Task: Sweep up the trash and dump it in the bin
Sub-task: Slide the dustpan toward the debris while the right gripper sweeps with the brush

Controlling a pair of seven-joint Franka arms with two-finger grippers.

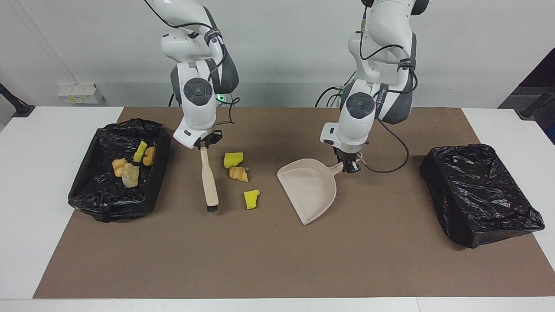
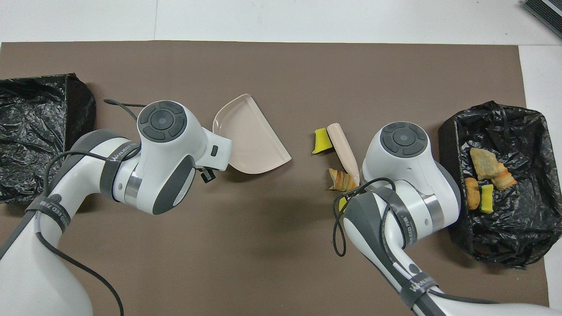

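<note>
My right gripper point(image 1: 204, 145) is shut on the handle of a beige brush point(image 1: 208, 182) that points away from the robots, bristles down by the mat. Beside the brush lie three pieces of trash: a yellow sponge point(image 1: 233, 159), a tan bread-like piece point(image 1: 239, 173) and a second yellow sponge point(image 1: 251, 199). My left gripper point(image 1: 349, 166) is shut on the handle of the beige dustpan point(image 1: 310, 188), whose mouth faces the trash. Overhead, the brush point(image 2: 344, 147), sponge point(image 2: 322, 140), bread piece point(image 2: 340, 180) and dustpan point(image 2: 250, 140) show; both grippers hide under their wrists.
A black-lined bin point(image 1: 108, 207) at the right arm's end of the mat holds several scraps point(image 1: 130, 167), also seen from overhead in the bin point(image 2: 505, 245). A second bin wrapped in black plastic point(image 1: 479, 193) sits at the left arm's end.
</note>
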